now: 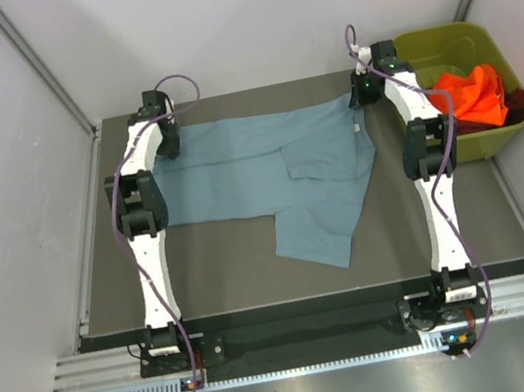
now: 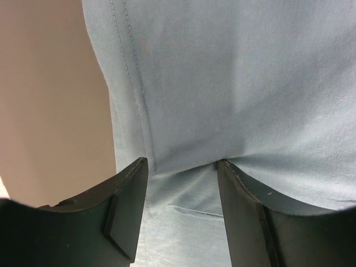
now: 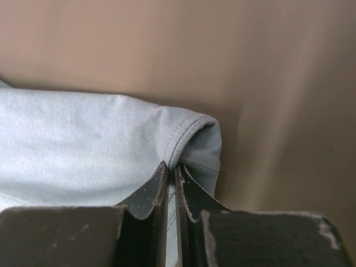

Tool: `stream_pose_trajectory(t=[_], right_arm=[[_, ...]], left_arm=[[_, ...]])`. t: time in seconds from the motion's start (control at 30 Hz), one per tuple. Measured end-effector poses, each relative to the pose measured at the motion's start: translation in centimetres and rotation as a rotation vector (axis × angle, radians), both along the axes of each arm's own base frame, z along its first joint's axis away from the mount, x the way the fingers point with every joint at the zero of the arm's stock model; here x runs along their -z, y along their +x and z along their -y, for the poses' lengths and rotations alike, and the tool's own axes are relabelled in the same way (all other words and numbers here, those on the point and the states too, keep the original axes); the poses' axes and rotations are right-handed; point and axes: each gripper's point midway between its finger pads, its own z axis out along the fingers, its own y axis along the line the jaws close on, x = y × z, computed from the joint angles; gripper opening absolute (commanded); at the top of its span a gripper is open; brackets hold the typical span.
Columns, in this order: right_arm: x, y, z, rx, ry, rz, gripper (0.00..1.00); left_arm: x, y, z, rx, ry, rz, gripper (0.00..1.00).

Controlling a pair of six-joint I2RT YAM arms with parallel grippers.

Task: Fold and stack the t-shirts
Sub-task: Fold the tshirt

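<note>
The blue-grey t-shirt (image 1: 256, 161) lies spread across the far half of the table, with one part folded over toward the near right. At the shirt's far left edge, my left gripper (image 1: 167, 142) stands open and pressed down on it. A fold of the cloth (image 2: 183, 200) sits between its fingers (image 2: 130, 206). My right gripper (image 3: 173, 167) is shut on the stitched hem (image 3: 192, 130) at the shirt's far right corner, also seen from above (image 1: 360, 95). The orange t-shirt (image 1: 472, 93) lies crumpled in the bin, and the maroon one (image 1: 519, 100) shows just beside it.
The olive-green bin (image 1: 437, 38) stands on the table's far right corner, close behind the right arm. The dark table top (image 1: 225, 274) shows bare in front of the shirt. White walls close in the left, back and right sides.
</note>
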Motion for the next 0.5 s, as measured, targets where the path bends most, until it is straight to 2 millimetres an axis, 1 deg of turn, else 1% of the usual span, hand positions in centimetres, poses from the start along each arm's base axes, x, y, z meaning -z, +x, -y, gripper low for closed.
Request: stream_pose_trajectory(t=[0.13,0.3,0.43,0.5], right_arm=[[0.0,0.7,0.0,0.007,0.007,0.02,0.04],[-0.2,1.2,-0.2,0.018,0.018,0.032,0.06],[-0.2,1.7,-0.2,0.026,0.025,0.05,0.07],[-0.4,2.0,-0.2,0.031,0.026,0.06,0.08]], left_arm=[[0.0,0.0,0.2,-0.004,0.029,0.004,0.59],[-0.1,0.0,0.2,-0.009,0.058,0.01,0.59],[-0.2,0.0,0.3,-0.012,0.07,0.012,0.61],[-0.3,0.0,0.3,-0.012,0.073,0.014,0.64]])
